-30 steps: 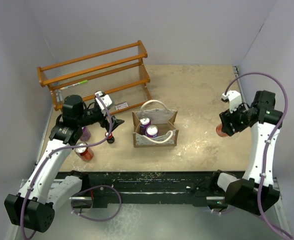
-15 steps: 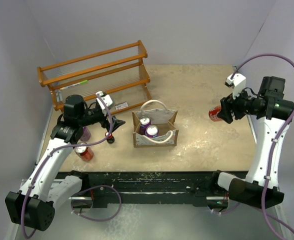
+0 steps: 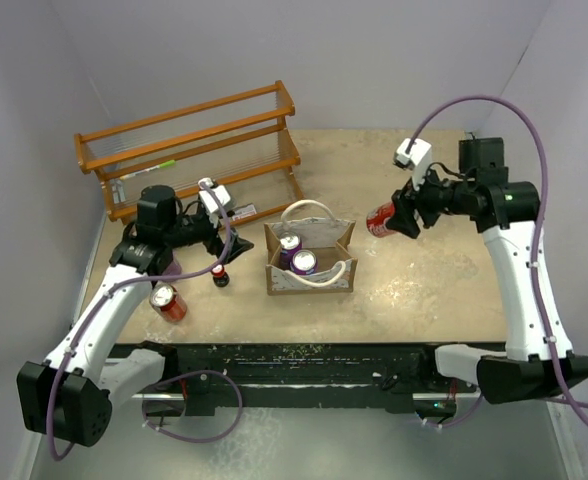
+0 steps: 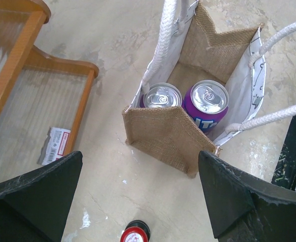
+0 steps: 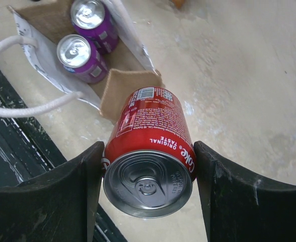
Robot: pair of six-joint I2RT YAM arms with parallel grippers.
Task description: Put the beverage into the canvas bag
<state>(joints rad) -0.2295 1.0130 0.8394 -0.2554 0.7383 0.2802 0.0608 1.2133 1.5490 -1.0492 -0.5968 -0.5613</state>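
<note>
The tan canvas bag (image 3: 324, 236) stands mid-table with two purple cans (image 3: 297, 254) upright inside; it also shows in the left wrist view (image 4: 168, 138) and the right wrist view (image 5: 125, 93). My right gripper (image 3: 388, 220) is shut on a red Coke can (image 3: 380, 220), held in the air just right of the bag, its top facing the wrist camera (image 5: 150, 151). My left gripper (image 3: 224, 243) is open and empty, just left of the bag, above a small dark bottle with a red cap (image 4: 135, 233).
A wooden rack (image 3: 189, 150) stands at the back left, with a paper label (image 3: 242, 212) lying by its foot. A red can (image 3: 168, 302) and a purple can (image 3: 171, 266) stand under my left arm. The black table edge (image 3: 304, 360) runs along the front.
My right gripper has carried the Coke can from the far right of the table leftward to just beside the bag. My left arm has shifted slightly.
</note>
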